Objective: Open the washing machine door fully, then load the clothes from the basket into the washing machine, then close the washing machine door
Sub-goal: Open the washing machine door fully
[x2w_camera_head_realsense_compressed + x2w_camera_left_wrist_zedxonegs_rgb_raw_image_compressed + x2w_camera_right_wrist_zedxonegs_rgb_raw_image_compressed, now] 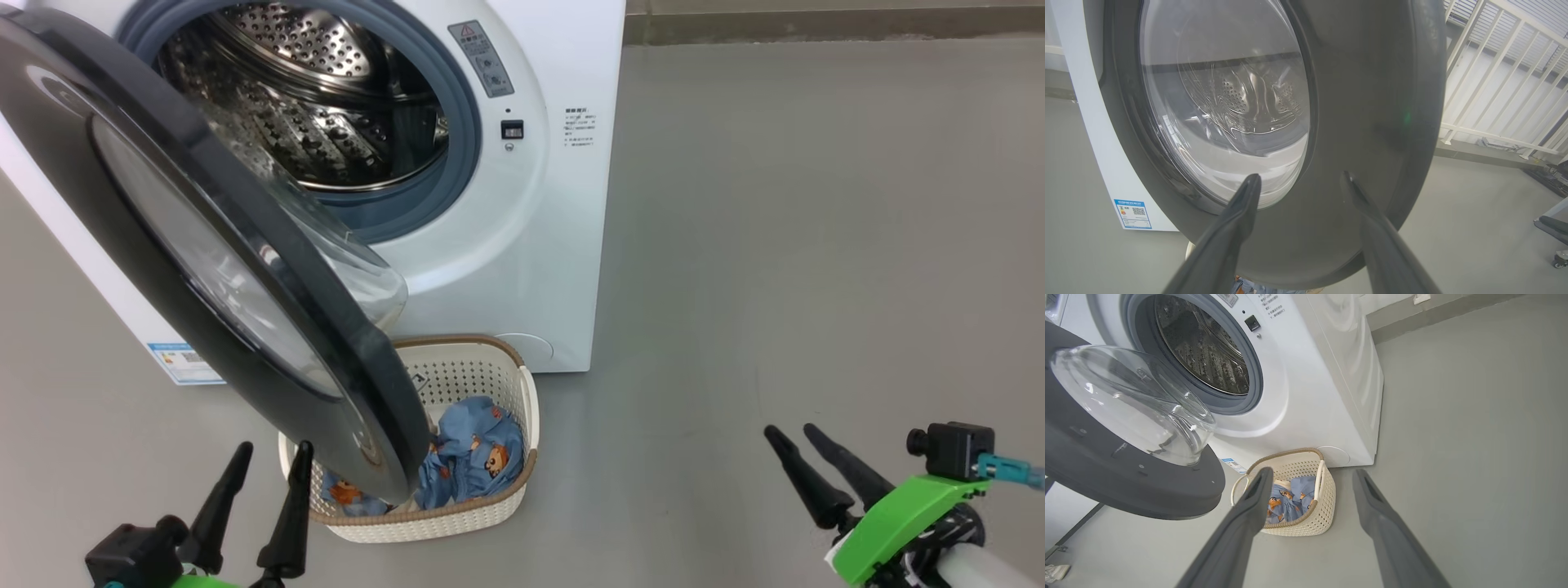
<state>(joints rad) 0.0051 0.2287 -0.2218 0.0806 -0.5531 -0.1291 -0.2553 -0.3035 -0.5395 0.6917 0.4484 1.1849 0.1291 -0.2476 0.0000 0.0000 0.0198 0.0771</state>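
1. Left gripper is up close: two long, dark, tapered fingers spread apart with nothing between them, aimed at the outer face of the washing machine door. In the left wrist view the tips sit just before that glossy black ring; whether they touch it, I cannot tell.
2. Out wide, the right gripper hangs on its bright green bracket with fingers parted and holding nothing, above bare grey floor, well apart from the machine.
3. That door stands swung out from the machine's left side, part-way open. It is big and round, and its clear glass bowl bulges back toward the drum.
4. Behind it is the washing machine, a smooth white box. A grey rubber gasket rings the mouth, and the perforated steel drum shines inside.
5. On the floor, just before the machine's lower front near its right corner, is the basket. It is cream perforated plastic, a rounded rectangle with a brown woven-look rim. In the head view the door's lower edge overhangs its left part.
6. Inside the basket lie the clothes, crumpled soft light blue fabric with orange-brown cartoon figures.
7. A small blue label sits low on the machine's front, left of the basket.
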